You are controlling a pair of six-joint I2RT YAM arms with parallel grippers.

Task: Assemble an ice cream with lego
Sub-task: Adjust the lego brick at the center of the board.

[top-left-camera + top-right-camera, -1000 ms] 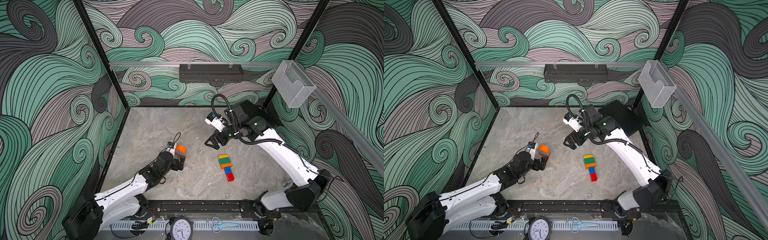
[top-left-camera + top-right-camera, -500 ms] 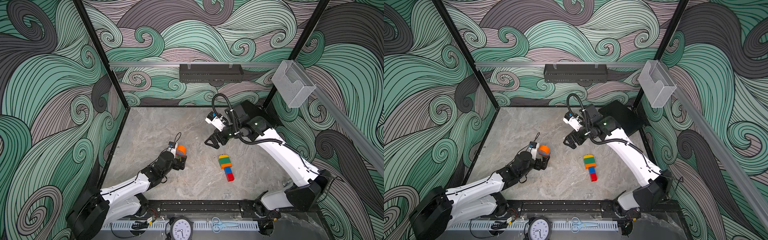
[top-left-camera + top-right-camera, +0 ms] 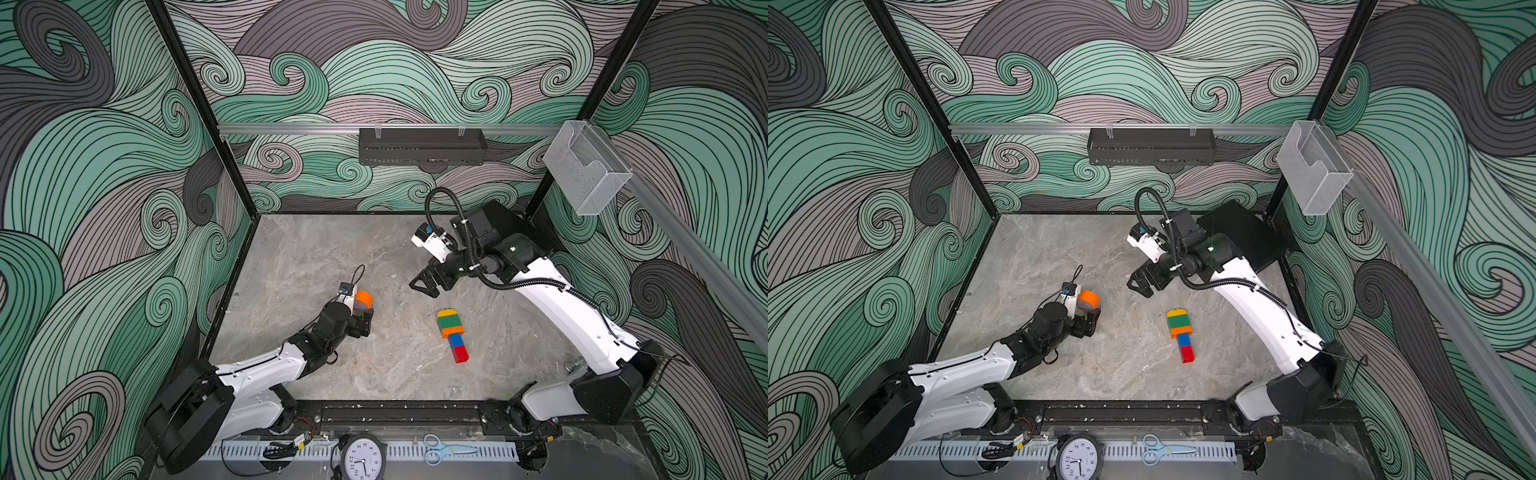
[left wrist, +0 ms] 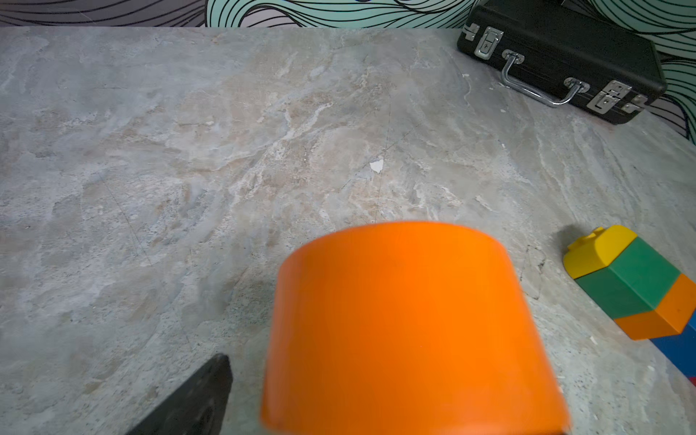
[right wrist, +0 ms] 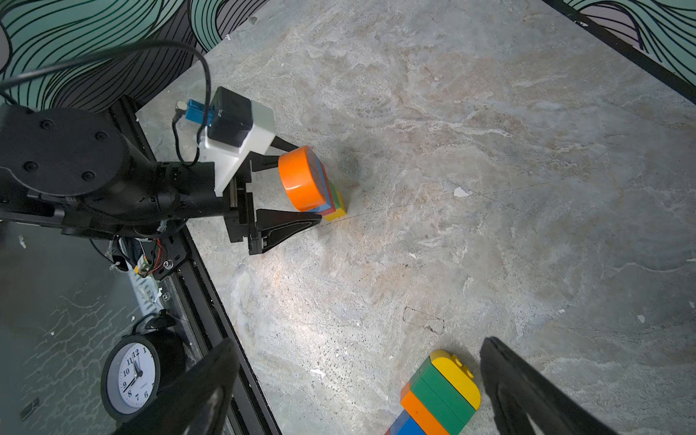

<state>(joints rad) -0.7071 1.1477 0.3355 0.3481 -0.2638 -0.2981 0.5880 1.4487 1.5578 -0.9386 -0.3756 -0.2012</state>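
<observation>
Left gripper (image 5: 309, 185) stands wide, straddling the orange-topped lego stack (image 5: 297, 177) toward the counter's (image 3: 311, 257) left edge, not yet clamped; right gripper (image 3: 423, 290), wide and empty, hovers just beyond the yellow end of the lying lego stack (image 3: 451, 332), whose length runs far edge to near edge

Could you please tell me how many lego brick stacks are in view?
2: an orange-topped plastic brick stack inside the open left gripper, and a yellow-topped plastic brick stack lying flat nearer the right gripper. None appears hidden.
</observation>
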